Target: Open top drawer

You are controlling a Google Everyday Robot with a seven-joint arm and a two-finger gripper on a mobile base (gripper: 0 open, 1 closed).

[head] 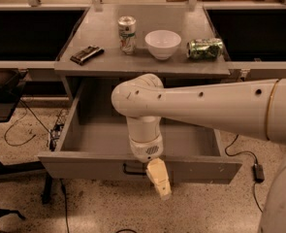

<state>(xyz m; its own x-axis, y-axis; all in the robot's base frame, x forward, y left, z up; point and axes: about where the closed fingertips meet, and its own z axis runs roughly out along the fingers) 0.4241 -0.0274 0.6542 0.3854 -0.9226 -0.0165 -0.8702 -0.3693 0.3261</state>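
The top drawer [84,165] is pulled far out from under the gray tabletop, and its gray box interior [103,135] shows. Its flat front faces me with a small black bar handle [132,169] at the middle. My gripper [159,179] hangs from the white arm [205,108] in front of the drawer front, just right of the handle and reaching below the front's lower edge. The arm hides the middle of the drawer's inside. The two narrower drawers are out of view.
On the tabletop [99,62] stand a drink can [127,34], a white bowl [162,43], a crushed green can [205,48] lying on its side and a dark flat object [86,54]. Cables [21,130] lie on the speckled floor at left and right.
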